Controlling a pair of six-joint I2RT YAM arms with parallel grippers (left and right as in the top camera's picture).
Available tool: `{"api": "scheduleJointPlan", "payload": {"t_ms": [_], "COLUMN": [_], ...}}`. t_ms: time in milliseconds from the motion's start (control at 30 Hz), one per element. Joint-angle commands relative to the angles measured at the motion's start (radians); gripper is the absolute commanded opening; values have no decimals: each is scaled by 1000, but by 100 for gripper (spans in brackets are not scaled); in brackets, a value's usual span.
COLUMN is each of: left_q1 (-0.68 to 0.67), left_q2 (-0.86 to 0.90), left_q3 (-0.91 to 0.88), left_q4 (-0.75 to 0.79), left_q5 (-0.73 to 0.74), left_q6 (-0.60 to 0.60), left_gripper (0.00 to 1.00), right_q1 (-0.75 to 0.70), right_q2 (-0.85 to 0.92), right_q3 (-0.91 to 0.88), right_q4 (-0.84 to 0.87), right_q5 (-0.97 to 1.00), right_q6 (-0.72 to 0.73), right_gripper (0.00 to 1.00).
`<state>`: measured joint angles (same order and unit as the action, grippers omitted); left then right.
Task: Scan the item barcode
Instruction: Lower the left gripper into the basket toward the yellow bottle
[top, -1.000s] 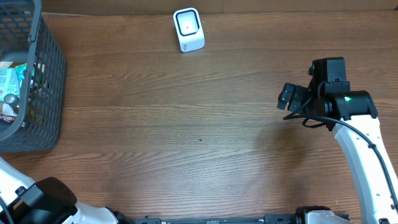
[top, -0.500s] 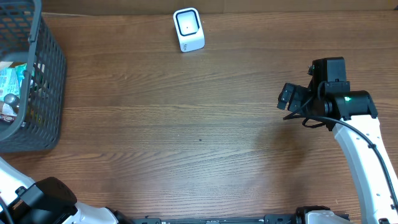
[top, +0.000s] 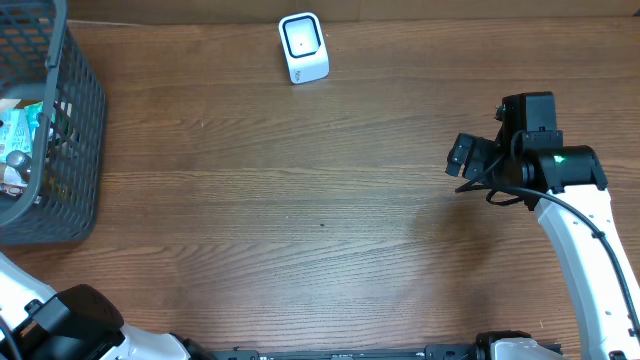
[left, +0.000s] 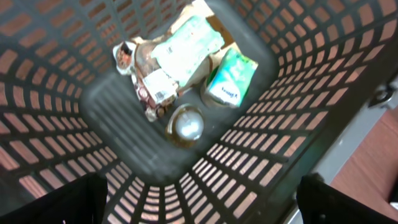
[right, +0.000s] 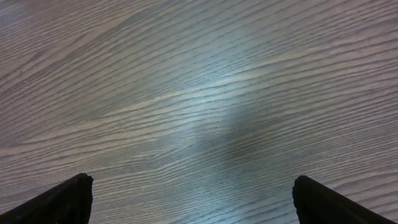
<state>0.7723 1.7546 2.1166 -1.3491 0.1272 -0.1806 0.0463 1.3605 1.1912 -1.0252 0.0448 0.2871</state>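
The bench (top: 320, 200) is dark brown wood and fills almost the whole view from above. Thin lines in the wood run from left to right. Along the top edge of the frame, a pale tan strip (top: 450, 8) shows behind the bench. In the right wrist view, light makes a soft bright patch (right: 205, 87) in the middle of the wood, with a dim shadow (right: 249, 137) just under it.

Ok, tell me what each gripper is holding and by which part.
Nothing is held. The left gripper hangs open above the basket, with the packets lying on its bottom; the right gripper is open over the table.
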Motion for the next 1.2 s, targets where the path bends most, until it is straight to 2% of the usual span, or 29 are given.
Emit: {"api": "scheduleJointPlan", "payload": {"t_ms": [0, 500, 667, 900, 1167], "left_q1": [-10, -25, -51, -59, -59], "left_q2": [3, 3, 4, 5, 18], "left_q3": [-1, -8, -55, -162, -167], "left_q4": [-24, -61, -28, 68, 105], "left_q5": [-5, -5, -64, -84, -77], "left_q6": [-11, -43, -31, 60, 112], "left_gripper": [100, 100, 100, 100, 100], "right_q1": [-2, -2, -2, -2, -2], "right_q2": [-6, -6, -6, -6, -6], "right_q3": [21, 21, 21, 21, 21], "right_q4": [2, 2, 2, 2, 2], "right_q5": [10, 10, 10, 10, 10], "right_q6": [-6, -6, -6, -6, -6], "right_gripper": [100, 100, 100, 100, 100]}}
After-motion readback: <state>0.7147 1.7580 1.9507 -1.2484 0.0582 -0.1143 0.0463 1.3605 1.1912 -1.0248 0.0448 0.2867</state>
